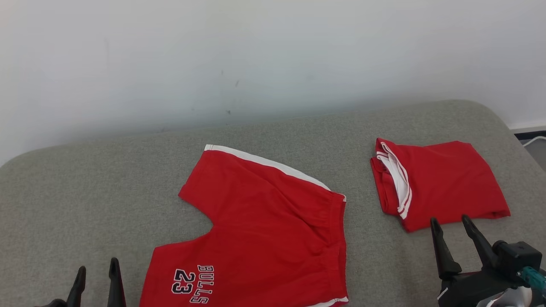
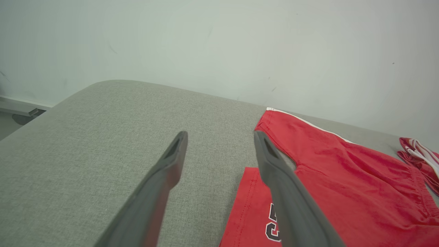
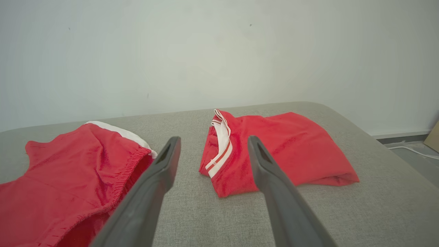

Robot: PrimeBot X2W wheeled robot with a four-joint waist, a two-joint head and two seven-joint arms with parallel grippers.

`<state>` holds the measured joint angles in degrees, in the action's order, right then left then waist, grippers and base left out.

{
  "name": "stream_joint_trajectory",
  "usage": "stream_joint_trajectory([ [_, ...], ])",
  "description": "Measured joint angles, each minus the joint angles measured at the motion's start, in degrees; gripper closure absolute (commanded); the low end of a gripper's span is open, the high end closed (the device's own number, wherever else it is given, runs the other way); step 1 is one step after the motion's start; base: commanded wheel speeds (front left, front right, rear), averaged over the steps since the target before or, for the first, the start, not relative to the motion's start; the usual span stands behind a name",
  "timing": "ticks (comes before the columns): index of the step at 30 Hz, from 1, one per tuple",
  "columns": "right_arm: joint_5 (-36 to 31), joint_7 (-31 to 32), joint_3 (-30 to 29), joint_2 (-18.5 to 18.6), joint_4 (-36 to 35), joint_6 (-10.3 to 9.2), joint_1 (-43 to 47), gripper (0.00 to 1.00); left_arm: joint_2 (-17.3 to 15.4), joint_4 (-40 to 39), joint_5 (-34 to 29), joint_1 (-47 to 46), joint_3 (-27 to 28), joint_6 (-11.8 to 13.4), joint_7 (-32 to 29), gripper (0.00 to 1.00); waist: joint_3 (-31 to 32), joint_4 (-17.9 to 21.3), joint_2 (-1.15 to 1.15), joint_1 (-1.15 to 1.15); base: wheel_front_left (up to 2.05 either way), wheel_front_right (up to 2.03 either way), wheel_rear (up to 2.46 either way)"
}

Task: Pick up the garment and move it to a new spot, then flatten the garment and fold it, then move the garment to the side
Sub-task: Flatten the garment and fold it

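- A grey woven-fabric tabletop [image 1: 85, 192] with rounded corners stretched across the lower half of the head view. Behind it rose a plain pale wall [image 1: 256, 55] with a few small dark marks.
- The red shorts [image 1: 264, 230] lay spread flat at lower centre of that view. The waistband faced the right of the frame, a white stripe ran along the upper edge, and "BULLS 23" was printed on the leg at the bottom.
- A folded red garment [image 1: 443, 183] with white-and-red trim lay at middle right, apart from the shorts, with bare fabric between them.
- The left gripper [image 1: 97, 266] stood at lower left over bare tabletop just left of the shorts' leg, its jaws wide and empty.
- The right gripper [image 1: 450, 219] stood at lower right, its jaws also wide and empty, with its tips near the folded garment's lower edge.
- The left wrist view added the tabletop's rounded corner at the frame's left, and one dark finger crossed the shorts' printed number.
- The right wrist view added a strip of grey floor [image 3: 418, 161] at the right edge with a white cable [image 3: 408, 150] on it. It also showed the gathered elastic of the waistband at lower left.
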<state>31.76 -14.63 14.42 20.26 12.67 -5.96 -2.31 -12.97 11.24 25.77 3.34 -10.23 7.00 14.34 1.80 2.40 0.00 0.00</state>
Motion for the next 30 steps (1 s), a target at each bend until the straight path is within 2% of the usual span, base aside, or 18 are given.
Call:
stream_joint_trajectory([
  [11,-0.7,0.0,-0.7,-0.8,-0.1,2.07,1.1,0.0,-0.3,0.8,-0.6,-0.3,-1.9,-2.1,0.0,0.0,0.0,-2.7,0.0,0.0,0.0,0.0,0.0],
  [24,-1.6,0.0,-0.7,-1.9,0.5,4.01,2.0,0.0,-0.8,6.6,-0.8,0.1,-7.6,-7.5,-5.6,0.0,-0.2,-6.0,0.0,0.0,0.0,0.0,0.0],
  [28,-1.6,0.0,0.5,-2.1,1.3,5.81,1.9,0.0,-1.3,8.1,0.0,0.1,-8.3,-8.6,-7.8,0.0,-0.2,-6.4,0.0,0.0,0.0,0.0,0.0],
  [30,-1.0,0.9,2.6,-1.9,2.0,9.02,1.9,0.0,-1.5,8.5,0.0,0.1,-9.0,-9.5,-8.9,0.0,-0.1,-6.5,0.0,0.0,0.0,0.0,0.0],
])
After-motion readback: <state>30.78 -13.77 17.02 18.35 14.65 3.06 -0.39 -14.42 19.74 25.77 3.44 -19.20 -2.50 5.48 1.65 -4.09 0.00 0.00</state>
